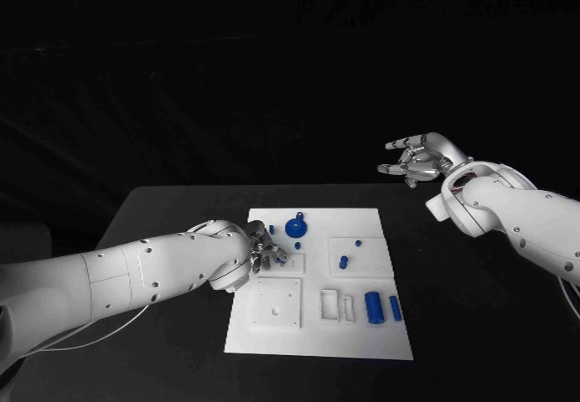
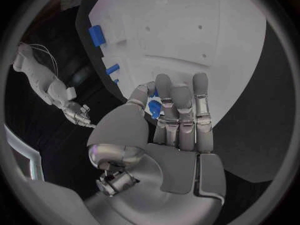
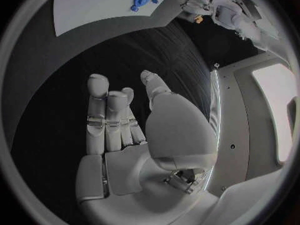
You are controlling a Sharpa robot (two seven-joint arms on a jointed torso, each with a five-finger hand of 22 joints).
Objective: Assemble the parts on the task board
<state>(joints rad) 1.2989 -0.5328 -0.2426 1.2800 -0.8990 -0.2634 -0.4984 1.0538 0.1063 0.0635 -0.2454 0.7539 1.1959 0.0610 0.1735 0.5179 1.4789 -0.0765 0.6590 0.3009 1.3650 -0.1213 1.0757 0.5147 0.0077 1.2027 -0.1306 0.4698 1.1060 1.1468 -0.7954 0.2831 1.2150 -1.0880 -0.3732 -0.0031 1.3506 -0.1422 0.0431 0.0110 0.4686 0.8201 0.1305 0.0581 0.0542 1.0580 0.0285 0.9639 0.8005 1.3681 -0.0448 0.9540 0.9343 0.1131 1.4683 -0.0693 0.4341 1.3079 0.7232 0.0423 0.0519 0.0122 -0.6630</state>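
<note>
Task board (image 1: 363, 226) sits mid-bench (image 1: 169, 209); blue parts lie on it, a round one (image 1: 296, 228) at its far side, blocks (image 1: 374, 306) near right. Left hand (image 1: 264, 254) over the board's left edge pinches a small blue part (image 2: 154, 106); right hand (image 1: 415, 159) hovers far right, released, fingers apart. Risk: the thin pinch may let the part slip or tilt before seating.

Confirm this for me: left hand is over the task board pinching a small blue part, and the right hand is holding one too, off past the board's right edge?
Not quite. The right hand holds nothing; the right wrist view shows its fingers apart and bare, off the task board. The left hand does pinch a small blue part over the board, as the left wrist view shows.
</note>
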